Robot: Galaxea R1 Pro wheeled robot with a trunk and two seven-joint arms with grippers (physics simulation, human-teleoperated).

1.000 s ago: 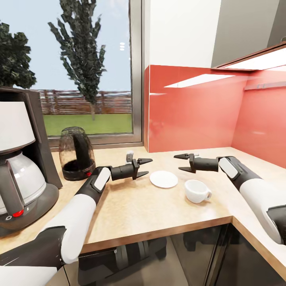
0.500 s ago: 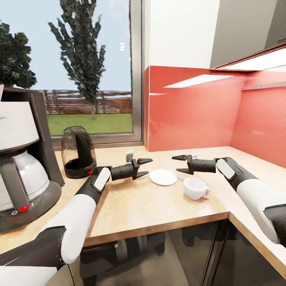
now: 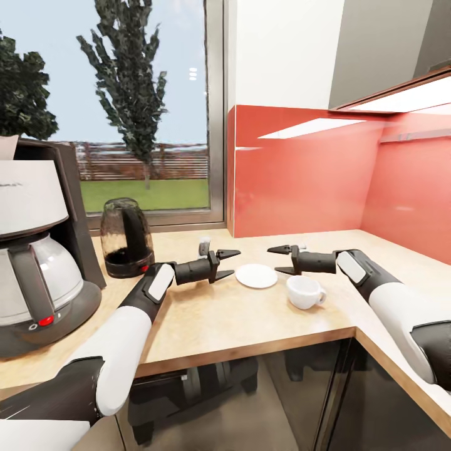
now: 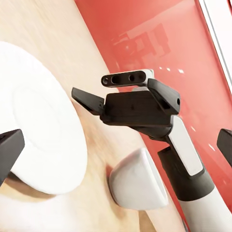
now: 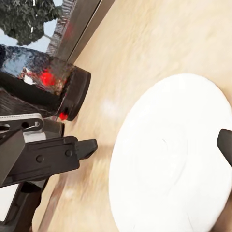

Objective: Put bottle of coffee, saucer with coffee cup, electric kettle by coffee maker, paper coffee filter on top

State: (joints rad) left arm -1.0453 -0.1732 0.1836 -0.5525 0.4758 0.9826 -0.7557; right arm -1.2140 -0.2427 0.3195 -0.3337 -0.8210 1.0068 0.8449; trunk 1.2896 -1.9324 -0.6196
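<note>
The white saucer (image 3: pixel 256 275) lies flat on the kitchen countertop (image 3: pixel 213 319). The white coffee cup (image 3: pixel 304 292) stands on the wood just beside it, not on it. My left gripper (image 3: pixel 235 263) hovers open at the saucer's left rim. My right gripper (image 3: pixel 273 260) hovers open over its right rim, behind the cup. The coffee maker (image 3: pixel 37 250) stands at far left with the electric kettle (image 3: pixel 127 238) right of it by the window. The left wrist view has the saucer (image 4: pixel 43 140) and cup (image 4: pixel 137 186). The bottle of coffee and kitchen shelf are out of view.
A red backsplash (image 3: pixel 300 169) closes off the counter's back and right side, and the worktop turns a corner toward me on the right. A window (image 3: pixel 125 106) sits behind the kettle. The counter's front edge runs just below the cup.
The whole view has drawn back slightly, so the camera moved. My right gripper has edged a little toward the saucer. Both grippers stay open; saucer and cup have not shifted.
</note>
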